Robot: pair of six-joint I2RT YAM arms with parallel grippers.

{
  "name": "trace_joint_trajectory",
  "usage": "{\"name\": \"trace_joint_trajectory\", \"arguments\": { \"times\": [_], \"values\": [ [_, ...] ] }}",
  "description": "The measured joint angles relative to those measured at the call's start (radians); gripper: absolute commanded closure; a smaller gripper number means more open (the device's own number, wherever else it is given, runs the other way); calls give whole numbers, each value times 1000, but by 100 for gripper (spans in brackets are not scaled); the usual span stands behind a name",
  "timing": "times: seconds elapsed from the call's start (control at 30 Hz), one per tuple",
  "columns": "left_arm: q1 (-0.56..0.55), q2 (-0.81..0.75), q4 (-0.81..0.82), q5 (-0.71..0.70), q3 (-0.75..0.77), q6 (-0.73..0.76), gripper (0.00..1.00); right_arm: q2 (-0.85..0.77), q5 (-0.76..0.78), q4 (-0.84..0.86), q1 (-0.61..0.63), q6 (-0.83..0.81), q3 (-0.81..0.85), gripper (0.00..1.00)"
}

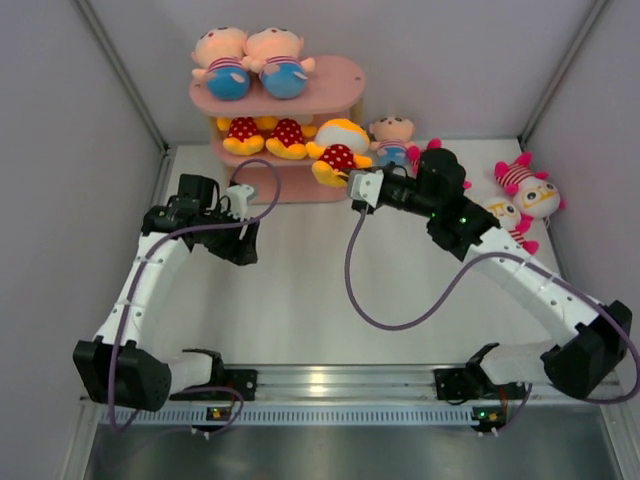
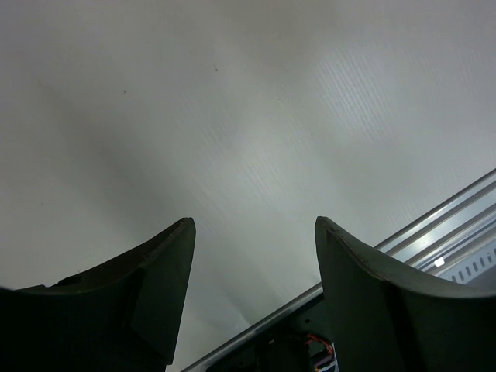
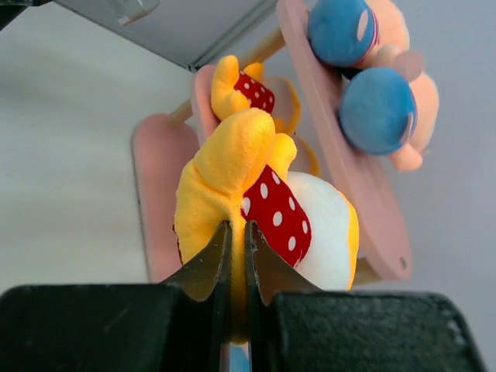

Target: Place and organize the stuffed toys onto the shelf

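Note:
The pink shelf (image 1: 332, 92) stands at the back of the table. Two peach-headed stuffed toys (image 1: 226, 66) (image 1: 281, 62) lie on its top board, and two yellow-orange red-dotted ones (image 1: 243, 135) (image 1: 288, 135) on the middle board. My right gripper (image 1: 342, 173) is shut on a third yellow-orange toy (image 1: 340, 148) at the shelf's right end. In the right wrist view the jaws (image 3: 237, 232) pinch that toy's yellow plush (image 3: 229, 167) in front of the shelf (image 3: 353, 174). My left gripper (image 2: 254, 225) stands open over bare table, left of the shelf's front, with nothing between its fingers.
A peach-headed doll (image 1: 392, 138) sits on the table right of the shelf. Two white-faced pink-tufted toys (image 1: 530, 185) (image 1: 505, 215) lie at the far right, beside the right arm. A metal rail (image 1: 330, 380) runs along the near edge. Grey walls close in both sides.

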Motion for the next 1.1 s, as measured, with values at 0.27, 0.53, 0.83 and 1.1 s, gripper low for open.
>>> {"name": "trace_joint_trajectory", "arguments": {
  "times": [0.27, 0.53, 0.83, 1.1],
  "values": [
    [49, 9, -4, 6, -5, 21, 34, 286, -167, -214, -76, -190, 283, 100],
    [77, 58, -3, 13, -5, 25, 35, 386, -201, -260, -92, -272, 323, 100],
    [87, 114, -3, 23, -4, 31, 36, 395, -211, -271, -103, -333, 356, 100],
    [90, 131, -3, 41, 0, 39, 37, 385, -126, -242, -89, -431, 354, 100]
  ]
}}
